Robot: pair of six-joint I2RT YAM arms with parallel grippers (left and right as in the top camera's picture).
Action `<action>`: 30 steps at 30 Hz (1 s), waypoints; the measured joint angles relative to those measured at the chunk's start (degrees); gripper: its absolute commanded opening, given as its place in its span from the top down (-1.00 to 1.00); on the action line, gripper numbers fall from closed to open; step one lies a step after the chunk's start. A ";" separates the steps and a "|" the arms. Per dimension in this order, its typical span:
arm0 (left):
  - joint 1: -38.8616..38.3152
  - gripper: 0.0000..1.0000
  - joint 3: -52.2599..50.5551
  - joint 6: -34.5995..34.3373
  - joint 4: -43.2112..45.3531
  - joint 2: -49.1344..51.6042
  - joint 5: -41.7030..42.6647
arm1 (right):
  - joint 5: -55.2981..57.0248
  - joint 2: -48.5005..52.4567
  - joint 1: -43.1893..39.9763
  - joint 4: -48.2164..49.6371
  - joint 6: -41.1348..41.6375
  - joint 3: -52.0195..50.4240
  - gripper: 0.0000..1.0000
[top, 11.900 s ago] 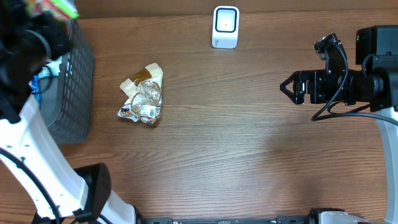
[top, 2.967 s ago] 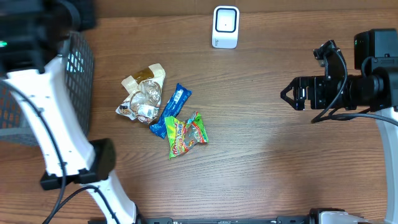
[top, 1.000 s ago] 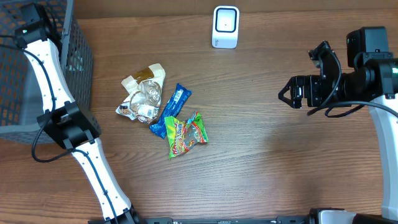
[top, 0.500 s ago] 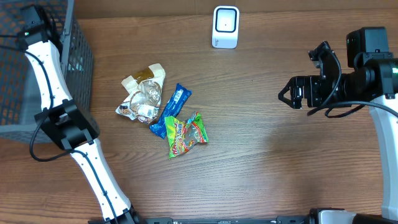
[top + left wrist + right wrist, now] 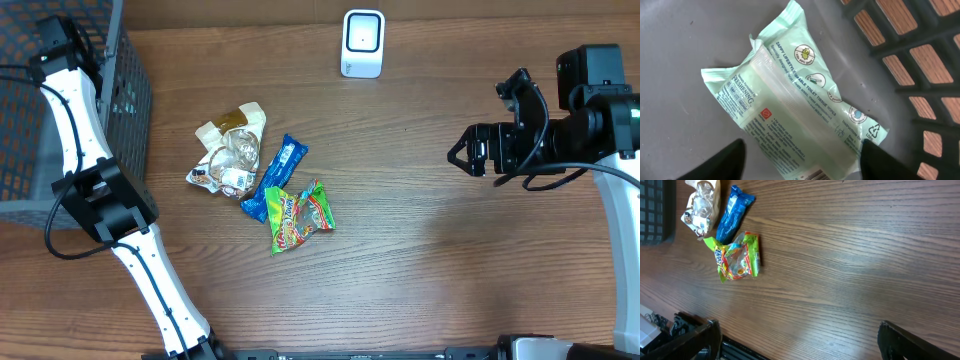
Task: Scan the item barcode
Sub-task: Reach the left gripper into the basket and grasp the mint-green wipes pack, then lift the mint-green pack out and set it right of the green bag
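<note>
A pale green tissue packet (image 5: pixel 795 100) lies flat on the grey floor of the basket (image 5: pixel 685 45), with a strip of its barcode (image 5: pixel 812 175) showing at its lower end. My left gripper (image 5: pixel 803 146) is down in the basket, open, with that end of the packet between its jaws. The right finger touches the packet's corner and the left finger stands just clear. The white scanner (image 5: pixel 362 43) stands at the table's far edge. My right gripper (image 5: pixel 458 152) hangs open over bare wood at the right, holding nothing.
The dark mesh basket (image 5: pixel 120 110) stands at the table's left edge. Beside it lie a crumpled clear and gold wrapper (image 5: pixel 230 152), a blue packet (image 5: pixel 276 176) and a colourful candy bag (image 5: pixel 300 215); the right wrist view shows the candy bag (image 5: pixel 737 256) too.
My left arm has reached down into the basket. The packets on the table and the right arm have not moved.
</note>
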 measured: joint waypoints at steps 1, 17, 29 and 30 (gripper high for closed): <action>0.00 -0.04 0.00 0.11 -0.02 0.00 0.00 | 0.00 0.00 0.00 0.00 -0.02 0.00 -1.00; 0.00 -0.82 -0.07 0.57 0.00 0.00 0.00 | 0.00 0.00 0.00 -0.11 -0.02 0.00 -1.00; 0.57 -0.73 -7.10 0.57 4.90 -1.18 1.14 | 0.00 0.00 0.00 -0.37 -0.02 0.00 -1.00; 0.59 -0.67 -7.10 0.59 5.20 -1.18 1.14 | 0.00 0.00 0.00 -0.37 0.00 0.00 -1.00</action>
